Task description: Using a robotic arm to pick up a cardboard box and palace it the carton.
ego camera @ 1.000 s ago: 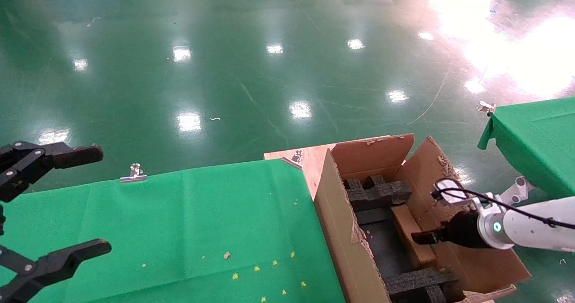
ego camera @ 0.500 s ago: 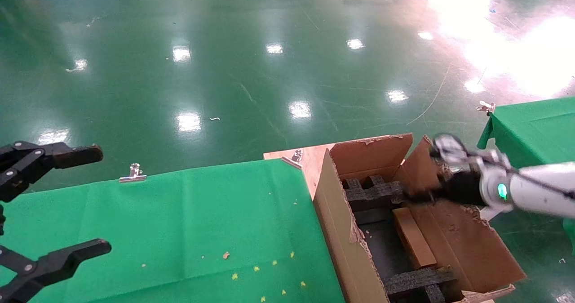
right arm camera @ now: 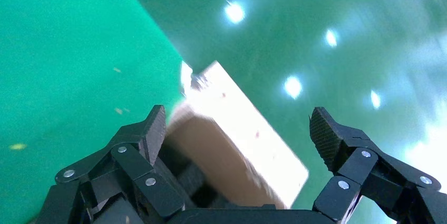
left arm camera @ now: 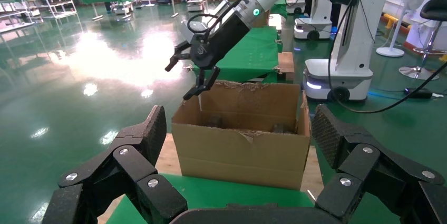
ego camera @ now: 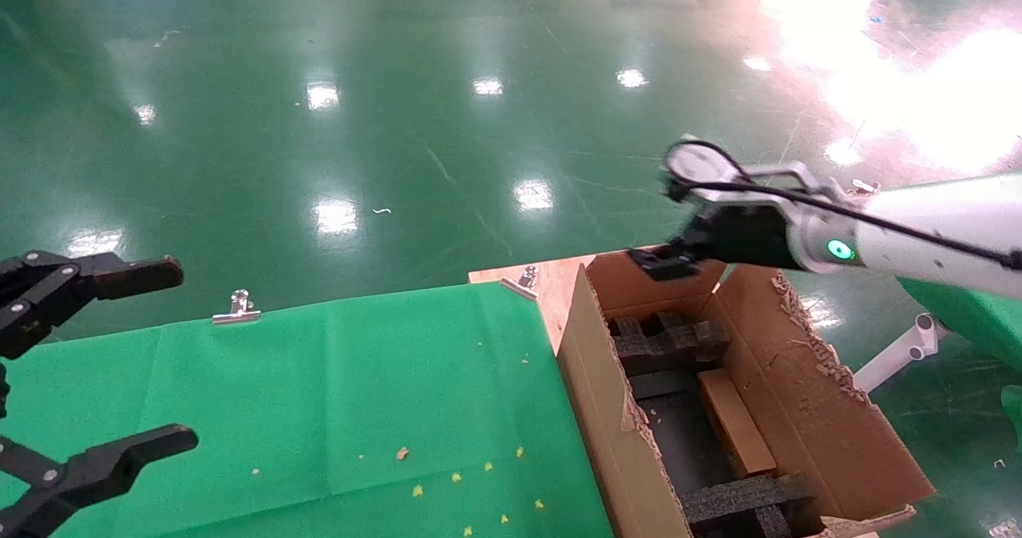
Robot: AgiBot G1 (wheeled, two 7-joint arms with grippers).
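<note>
The cardboard box (ego camera: 734, 422), small, flat and brown, lies inside the carton (ego camera: 607, 410) between black foam inserts (ego camera: 671, 338). The robotic arm (ego camera: 918, 239), white with a green ring, is my right one. Its gripper (ego camera: 656, 263) hangs open and empty above the carton's far flap, clear of the box. From the left wrist view the same gripper (left arm camera: 179, 83) is spread open over the carton (left arm camera: 240, 145). The right wrist view has open fingers (right arm camera: 153, 129) over the carton's wall (right arm camera: 211, 150). My left gripper (ego camera: 152, 358) stays open at the table's left edge.
A green cloth table (ego camera: 319, 386) with metal clips (ego camera: 236, 308) lies left of the carton. A wooden board (ego camera: 551, 282) sits under the carton's far corner. A second green table (ego camera: 950, 235) and a white frame leg (ego camera: 902, 350) stand at the right. Shiny green floor lies beyond.
My right gripper rose out of the carton and moved toward its far flap, open, leaving the cardboard box lying inside. The left arm has not moved.
</note>
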